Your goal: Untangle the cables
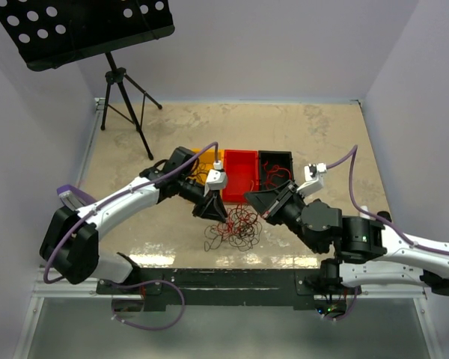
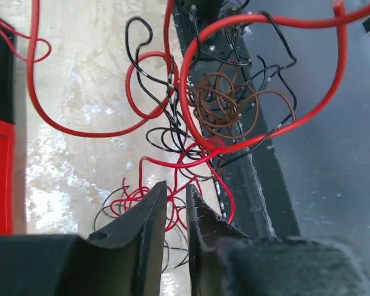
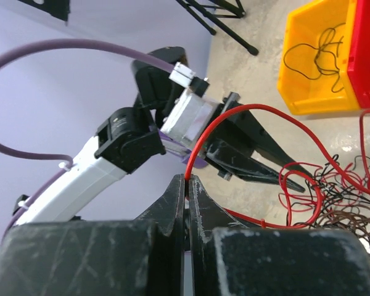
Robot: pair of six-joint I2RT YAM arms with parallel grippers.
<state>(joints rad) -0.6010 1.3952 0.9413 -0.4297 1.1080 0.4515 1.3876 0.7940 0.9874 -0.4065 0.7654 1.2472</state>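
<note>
The tangle of red, black and brown cables [image 1: 236, 226] lies on the table [image 1: 322, 134], just in front of the red bin [image 1: 240, 152]. The yellow bin [image 3: 308, 102] holds one black cable [image 3: 325, 44], and red cables lie in the black bin [image 1: 284, 154]. The fingers of the right gripper [image 3: 186, 179] are clamped on a red cable [image 3: 259, 107]. The fingers of the left gripper [image 2: 176, 192] stand slightly apart above the tangle.

The tangle of thin red, black and brown wire cables [image 1: 236, 226] lies on the mottled beige desk [image 1: 322, 142] toward 6 o'clock, with the black left hand [image 1: 218, 216] at its 10 o'clock and the black right hand [image 1: 248, 197] at its 1 o'clock. Behind the tangle, toward 12 o'clock, stand a yellow plastic bin [image 3: 320, 102], a red plastic bin [image 1: 239, 176] and a black plastic bin [image 1: 277, 155], left to right. A black metal tripod music stand [image 1: 82, 30] occupies the desk's 10 o'clock corner.
</note>
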